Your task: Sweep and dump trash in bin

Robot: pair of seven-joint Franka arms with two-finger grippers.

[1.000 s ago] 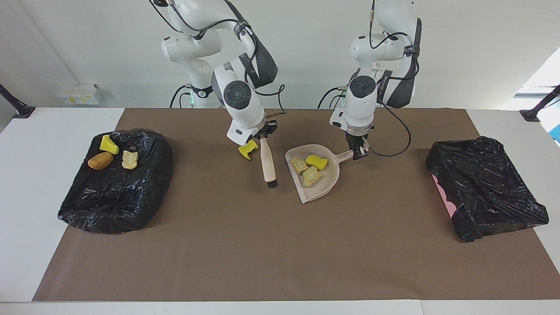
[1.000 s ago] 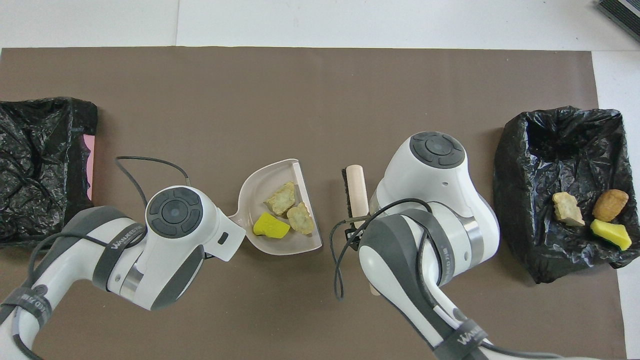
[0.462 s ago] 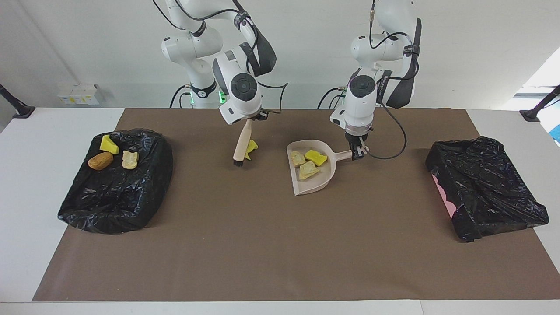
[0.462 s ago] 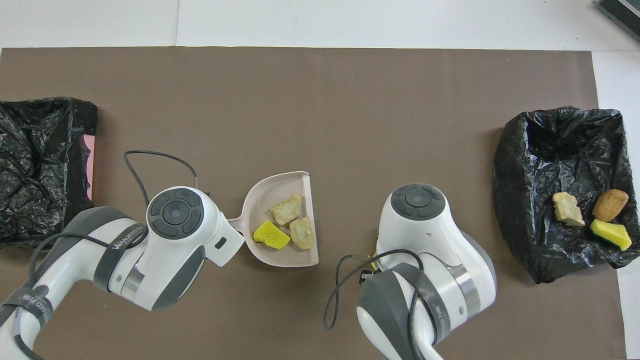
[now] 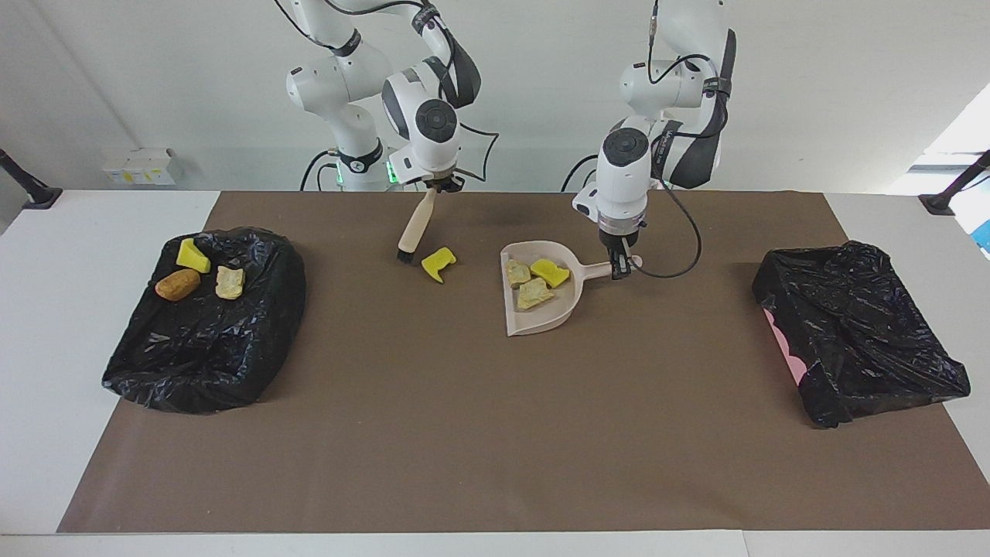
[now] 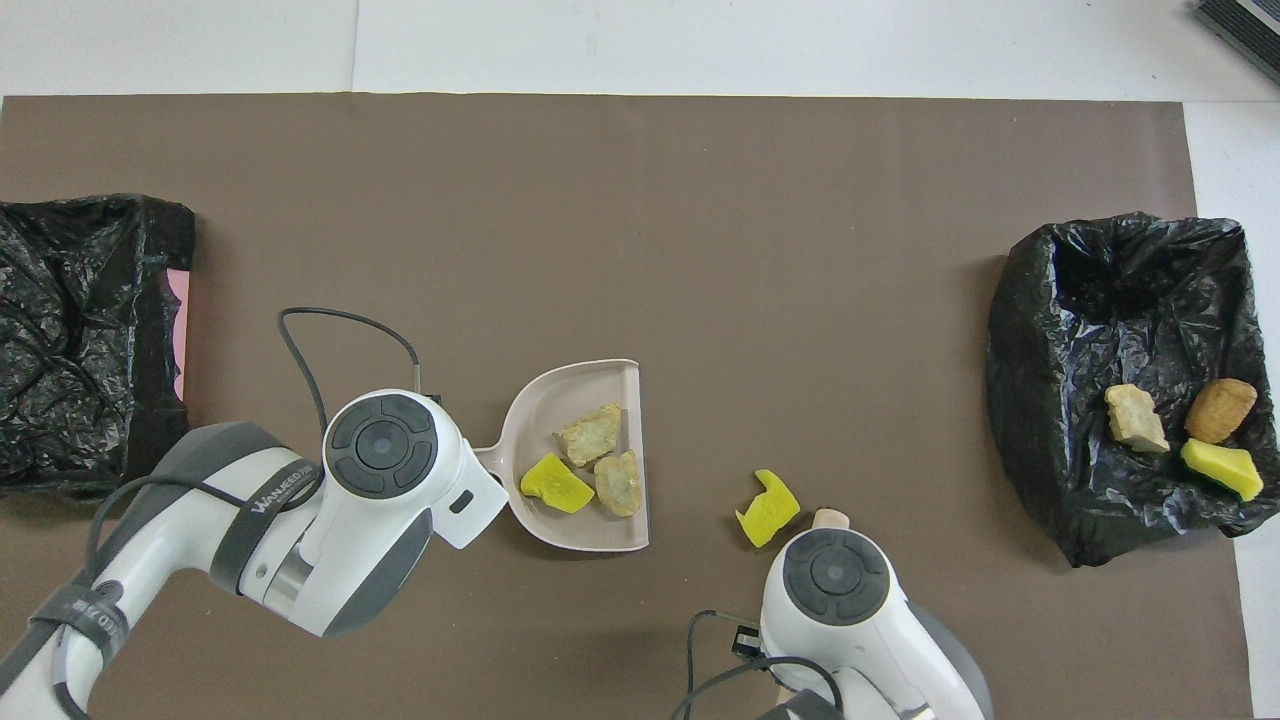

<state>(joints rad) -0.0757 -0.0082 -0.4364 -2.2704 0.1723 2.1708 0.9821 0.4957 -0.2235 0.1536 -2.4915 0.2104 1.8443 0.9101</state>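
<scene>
Right gripper (image 5: 428,188), upper centre of the facing frame, jaws clamped on the top of the brush (image 5: 412,228) handle. Brush hangs tilted, bristles down, just off the brown mat (image 5: 495,433), beside a loose yellow chunk (image 5: 438,263). In the overhead frame that chunk (image 6: 767,508) sits lower centre, just above the right arm's wrist; only the tip of the brush (image 6: 831,517) shows there.

Left gripper (image 5: 619,268), right of centre in the facing frame, jaws closed on the dustpan (image 5: 561,311) handle. Pan is on or just off the mat, can't tell which; mouth toward the left of the facing frame. It carries three pieces: one yellow (image 5: 549,271), two tan (image 5: 517,272) (image 5: 534,293). Overhead, the dustpan (image 6: 545,395) is centre frame, its handle end hidden under the left wrist.

Bin (image 5: 232,363) lined with black bag, left edge of the facing frame, on the tabletop at the right arm's end: holds a yellow wedge (image 5: 192,256), a brown lump (image 5: 177,284) and a tan piece (image 5: 229,281). Second bin (image 5: 858,333), right edge of the facing frame, pink showing under the bag at its lower edge.
</scene>
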